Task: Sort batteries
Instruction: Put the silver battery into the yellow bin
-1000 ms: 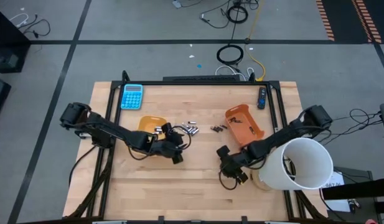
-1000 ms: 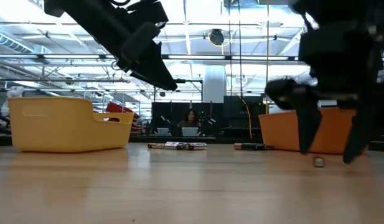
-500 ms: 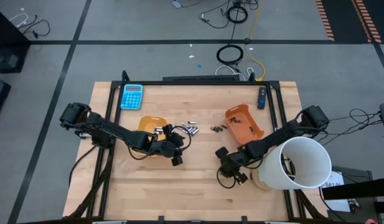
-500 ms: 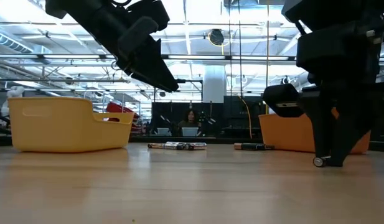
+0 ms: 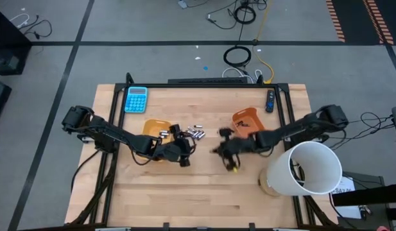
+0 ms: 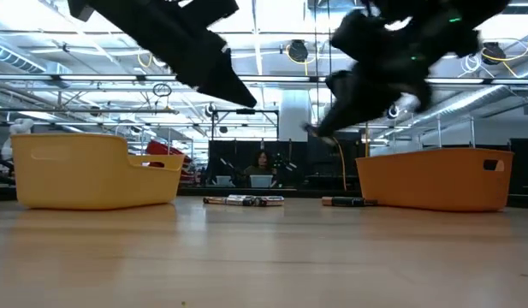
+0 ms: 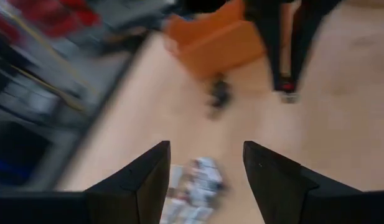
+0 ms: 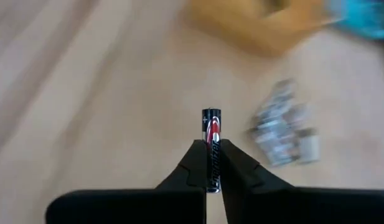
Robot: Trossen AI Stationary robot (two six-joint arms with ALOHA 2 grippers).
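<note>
Right wrist view: my right hand pinches a dark battery with a red band, its end poking past the fingertips. High view: that hand hangs over mid-desk, near the silvery batteries. Left wrist view: my left hand is open above them.

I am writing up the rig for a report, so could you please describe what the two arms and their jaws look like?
Both arms are dark, near black, built of slim jointed links with bulkier housings at their outer table-edge ends. Dark cables loop loosely beside the left gripper. The right gripper shows a small yellowish patch from above. Close up, the left fingers are matte black, broad and wedge-shaped, tapering to blunt tips. No lettering is legible.
</note>
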